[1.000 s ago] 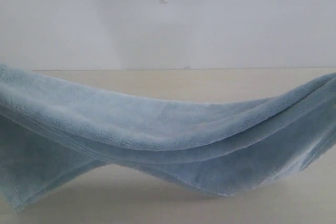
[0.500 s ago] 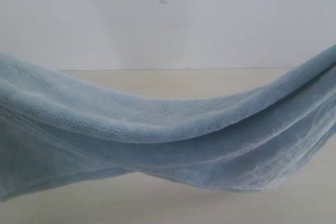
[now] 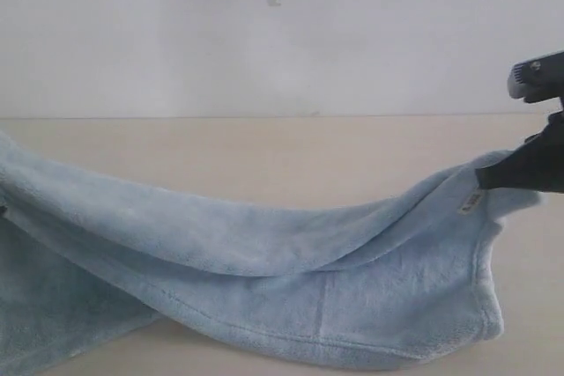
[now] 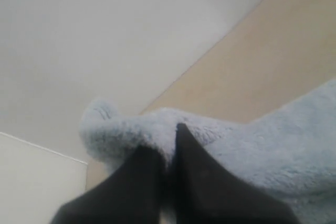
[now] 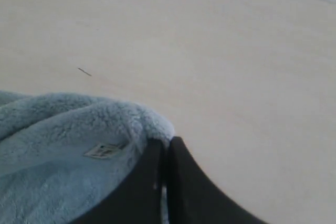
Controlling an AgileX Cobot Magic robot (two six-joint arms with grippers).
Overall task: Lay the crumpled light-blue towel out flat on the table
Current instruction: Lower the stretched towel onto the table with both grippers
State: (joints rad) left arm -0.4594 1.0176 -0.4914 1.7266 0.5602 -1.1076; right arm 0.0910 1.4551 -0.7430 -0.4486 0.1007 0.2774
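Note:
The light-blue towel [image 3: 264,261] hangs stretched across the exterior view, sagging in the middle onto the beige table [image 3: 264,151]. My right gripper [image 3: 483,179] is shut on the towel's right corner, close to the small white tag [image 3: 470,202]. In the right wrist view the black fingers [image 5: 181,182] pinch the towel [image 5: 63,150] beside the tag [image 5: 104,150]. My left gripper [image 4: 169,145] is shut on the towel's other corner [image 4: 131,129]; it is out of frame in the exterior view.
A white-grey wall [image 3: 282,33] stands behind the table's far edge. Bare table [image 5: 236,77] shows past the right gripper, with a thin dark speck [image 5: 84,72] on it. A white panel [image 4: 37,182] shows beside the left gripper.
The towel has dropped lower and moved away from the camera. Its right corner with the tag and my right gripper have come into the exterior view. More table shows behind it.

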